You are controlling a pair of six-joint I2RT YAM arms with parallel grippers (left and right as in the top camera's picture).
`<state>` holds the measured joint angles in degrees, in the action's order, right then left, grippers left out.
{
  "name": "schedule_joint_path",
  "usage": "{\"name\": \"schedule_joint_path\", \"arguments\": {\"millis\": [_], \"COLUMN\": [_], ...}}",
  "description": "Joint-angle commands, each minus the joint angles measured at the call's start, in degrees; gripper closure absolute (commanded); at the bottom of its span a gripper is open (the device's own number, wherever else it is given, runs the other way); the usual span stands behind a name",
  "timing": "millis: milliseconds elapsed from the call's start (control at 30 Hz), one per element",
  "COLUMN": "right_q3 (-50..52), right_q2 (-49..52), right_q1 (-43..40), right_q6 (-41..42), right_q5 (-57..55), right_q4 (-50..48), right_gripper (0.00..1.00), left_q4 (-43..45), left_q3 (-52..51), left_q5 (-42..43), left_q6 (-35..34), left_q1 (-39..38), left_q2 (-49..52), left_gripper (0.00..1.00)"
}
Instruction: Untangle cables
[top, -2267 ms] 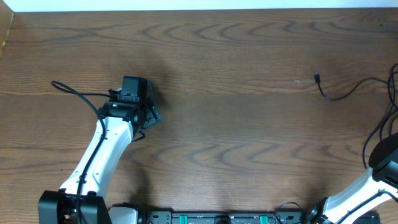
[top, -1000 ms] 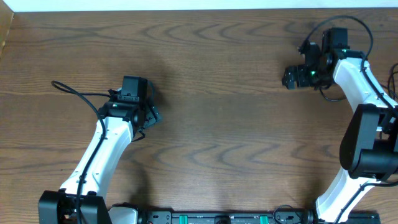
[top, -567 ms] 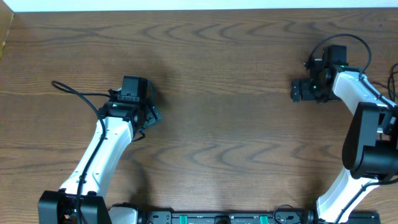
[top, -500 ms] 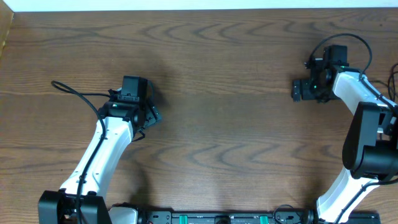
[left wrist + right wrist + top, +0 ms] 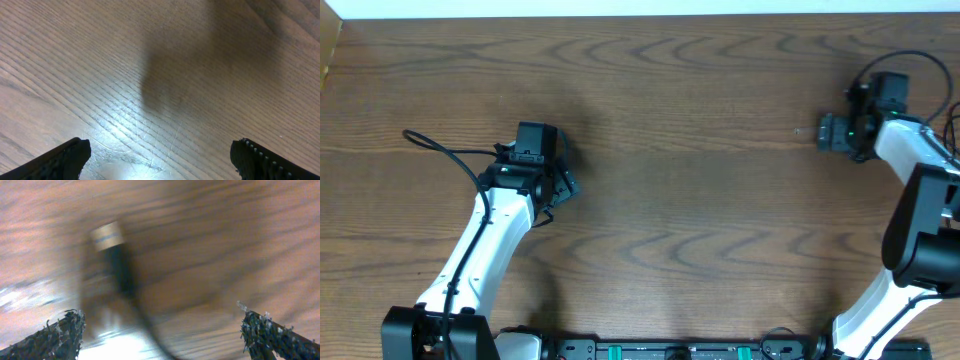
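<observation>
- The left claw (image 5: 160,159) stood released above the bare surface (image 5: 200,75).
- The right claw (image 5: 162,330), released too, hung near the far right corner.
- The black cable (image 5: 117,270) lay blurred between its spread fingers, ungrasped.

**Left arm** (image 5: 480,240): the long link wore a white shell; base and wrist joints were black. A thin black cable (image 5: 440,149) ran from the wrist housing (image 5: 533,145), a black box.

**Right arm** (image 5: 905,150): it had white shells with a black middle link (image 5: 920,235). A greenish light (image 5: 847,128) showed at the black wrist, and a black cable loop (image 5: 900,55) stood above it.

**Left fingers** (image 5: 67,159): these were black, one with a ribbed edge.

**Right fingers** (image 5: 57,336): these were dark, rough and flecked pale.

**Base rail** (image 5: 670,350): it was black with green tabs.
</observation>
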<state>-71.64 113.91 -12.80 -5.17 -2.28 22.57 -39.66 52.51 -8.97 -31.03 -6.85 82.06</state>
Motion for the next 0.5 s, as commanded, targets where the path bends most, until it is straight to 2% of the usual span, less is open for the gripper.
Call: {"name": "schedule_joint_path", "arguments": {"millis": [0, 167, 333, 467], "right_q3": [0.4, 0.4, 0.4, 0.4], "right_q2": [-0.3, -0.3, -0.3, -0.3], "right_q1": [-4.3, -9.9, -14.8, -16.8], "right_q6": [2.5, 3.0, 6.3, 7.4], "right_q5": [-1.7, -0.3, 1.1, 2.3], "right_q4": [-2.1, -3.7, -4.2, -3.8], "right_gripper": [0.01, 0.01, 0.09, 0.09], "left_q4": [-0.2, -0.2, -0.2, -0.2], "left_q3": [-0.1, -0.1, -0.1, -0.1], "left_q5": [-0.7, -0.7, -0.7, -0.7], "left_q6": [0.6, 0.6, 0.6, 0.6], "left_q1": [0.2, 0.2, 0.2, 0.2], "left_q2": [-0.2, -0.2, -0.2, -0.2], "left_gripper": [0.05, 0.05, 0.05, 0.05]}}
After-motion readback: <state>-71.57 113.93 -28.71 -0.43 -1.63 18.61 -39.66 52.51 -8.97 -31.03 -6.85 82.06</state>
